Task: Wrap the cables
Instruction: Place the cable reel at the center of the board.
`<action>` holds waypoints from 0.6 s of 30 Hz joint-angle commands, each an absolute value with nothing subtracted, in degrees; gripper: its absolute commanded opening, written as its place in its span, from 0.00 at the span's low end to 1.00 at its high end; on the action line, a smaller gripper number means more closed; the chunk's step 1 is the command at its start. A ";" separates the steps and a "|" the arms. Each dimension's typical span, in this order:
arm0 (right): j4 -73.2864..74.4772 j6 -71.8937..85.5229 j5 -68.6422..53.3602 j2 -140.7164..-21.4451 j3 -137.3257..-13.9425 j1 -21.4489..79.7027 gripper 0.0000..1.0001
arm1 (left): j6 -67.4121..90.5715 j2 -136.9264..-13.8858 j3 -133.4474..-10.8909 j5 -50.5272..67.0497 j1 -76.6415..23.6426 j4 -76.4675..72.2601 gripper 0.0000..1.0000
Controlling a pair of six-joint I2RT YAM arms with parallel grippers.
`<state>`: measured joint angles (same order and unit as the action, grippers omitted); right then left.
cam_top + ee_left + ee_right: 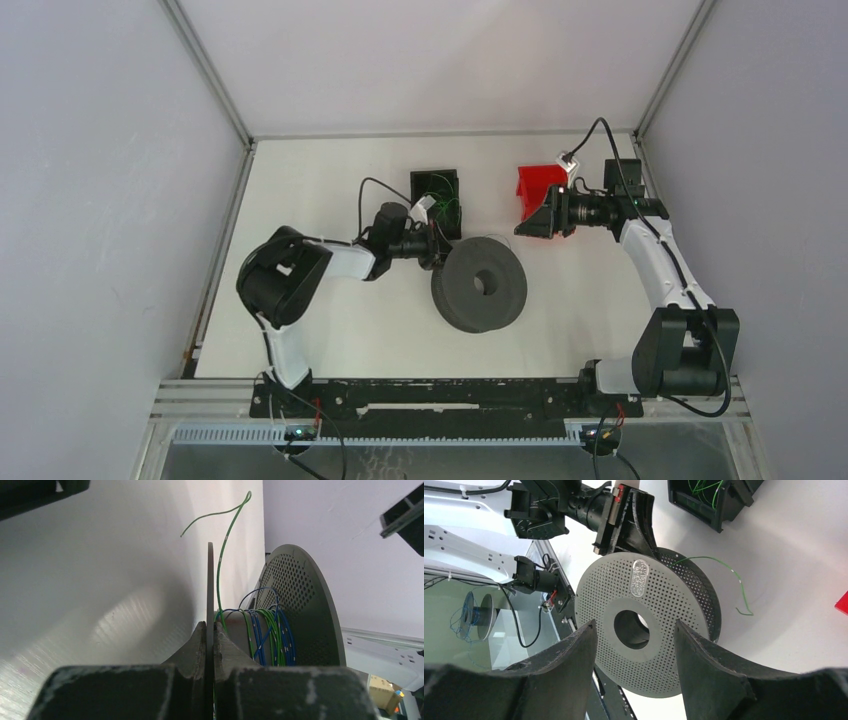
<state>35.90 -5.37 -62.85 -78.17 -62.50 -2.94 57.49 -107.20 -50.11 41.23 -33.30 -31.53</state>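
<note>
Our left hand point(210, 642) clamps the rim of the grey perforated plastic spool point(462, 300); our right hand point(634, 625) stands apart, empty. The thin green and blue cables point(262, 632) sit on its core (one green tail loose): we'd keep that tail taut.

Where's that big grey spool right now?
In the top view the spool sits mid-table, just below the black box, its rim pinched by the left gripper.
</note>
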 commanded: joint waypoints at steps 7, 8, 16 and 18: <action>35.60 -7.35 -63.43 -78.04 -62.31 -3.29 0.64 | 55.82 -109.70 -55.46 45.69 -33.75 -31.84 0.10; 35.60 -7.29 -63.38 -78.12 -62.31 -3.28 0.64 | 55.32 -109.89 -55.50 45.70 -33.75 -31.20 0.11; 35.76 -7.33 -63.73 -79.04 -62.32 -3.32 0.64 | 53.16 -111.25 -56.32 46.15 -33.76 -28.04 0.22; 35.75 -7.38 -63.88 -79.31 -62.31 -3.30 0.64 | 52.68 -111.25 -56.47 46.30 -33.75 -27.59 0.24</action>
<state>36.27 -6.13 -62.96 -78.89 -62.50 -2.98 54.83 -111.26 -53.49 43.97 -33.52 -27.92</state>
